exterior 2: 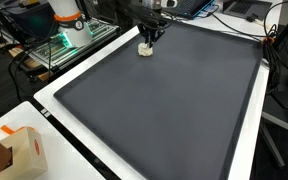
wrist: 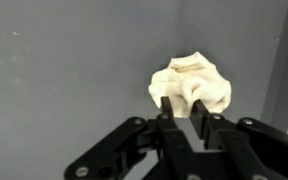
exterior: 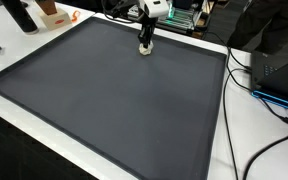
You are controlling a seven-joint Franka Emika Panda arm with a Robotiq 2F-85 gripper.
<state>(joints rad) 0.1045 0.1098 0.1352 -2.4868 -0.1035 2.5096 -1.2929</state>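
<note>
Crumpled cream wad (wrist: 194,78) on grey mat (wrist: 64,70); claw (wrist: 183,104) astride one fold, jaws narrowly spaced, grip cannot be told; best kept centred, moved vertically.

We've got the wad (exterior: 145,50) sitting on the mat (exterior: 114,110), way out near its 12 o'clock edge, with the gripper (exterior: 146,41) right above it. Cables (exterior: 240,64) run beside the mat at 3 o'clock. In an exterior view a box (exterior 2: 24,150) sits past the 8 o'clock corner.

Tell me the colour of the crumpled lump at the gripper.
The lump is plain cream-white, clearest in the wrist view.
</note>
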